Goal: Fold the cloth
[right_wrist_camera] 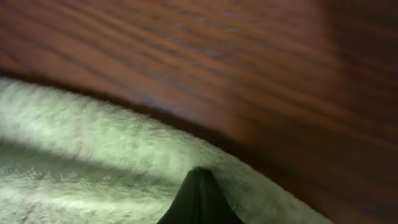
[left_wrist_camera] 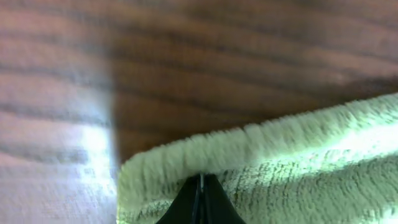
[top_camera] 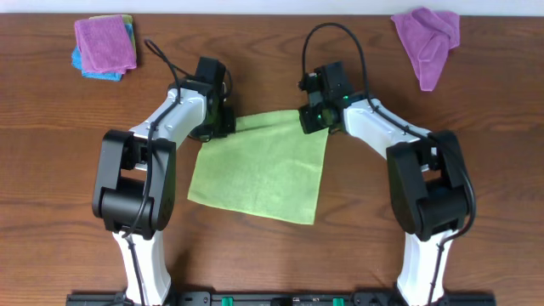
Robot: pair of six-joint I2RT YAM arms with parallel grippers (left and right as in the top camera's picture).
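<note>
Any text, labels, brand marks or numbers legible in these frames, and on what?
None can be read. The lime-green cloth, the purple cloths and the wooden table carry no visible lettering. Both wrist views are blurred close-ups of cloth edge and wood.

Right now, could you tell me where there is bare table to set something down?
Free: the strip between the stack and the purple cloth; both front corners. Crowded: the green cloth's far corners, held by the left end effector and right end effector.

One green cloth (top_camera: 259,166), two purple cloths (top_camera: 104,42) (top_camera: 427,38), one blue cloth (top_camera: 78,60).
</note>
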